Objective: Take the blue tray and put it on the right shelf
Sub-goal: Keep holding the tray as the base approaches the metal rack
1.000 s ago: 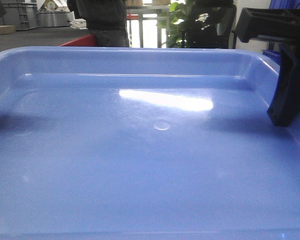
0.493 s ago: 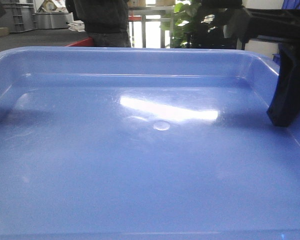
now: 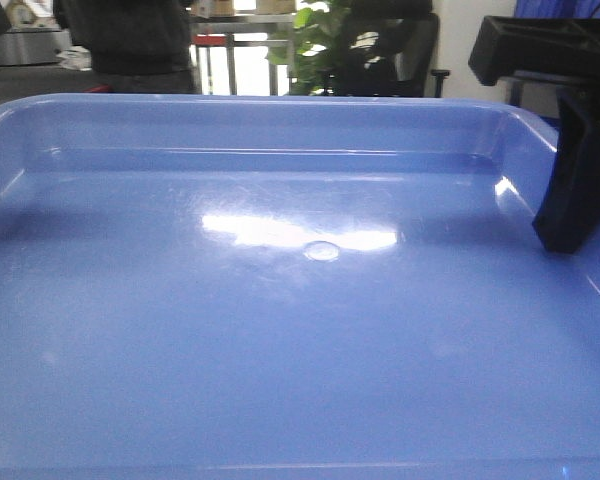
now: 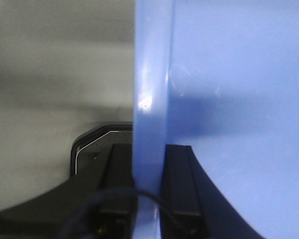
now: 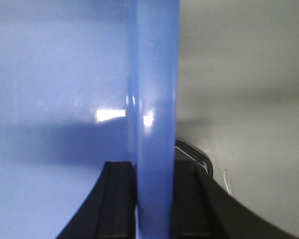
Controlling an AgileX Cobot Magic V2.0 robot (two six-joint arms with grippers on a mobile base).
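Tray (image 3: 280, 330) fills frame; left gripper (image 4: 149, 169) and right gripper (image 5: 153, 184) each pinch a side rim. We'd carry it level, both arms moving together.

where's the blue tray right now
The blue tray fills the front view, held between both arms: the left tool pinches its left rim and the right tool its right rim.
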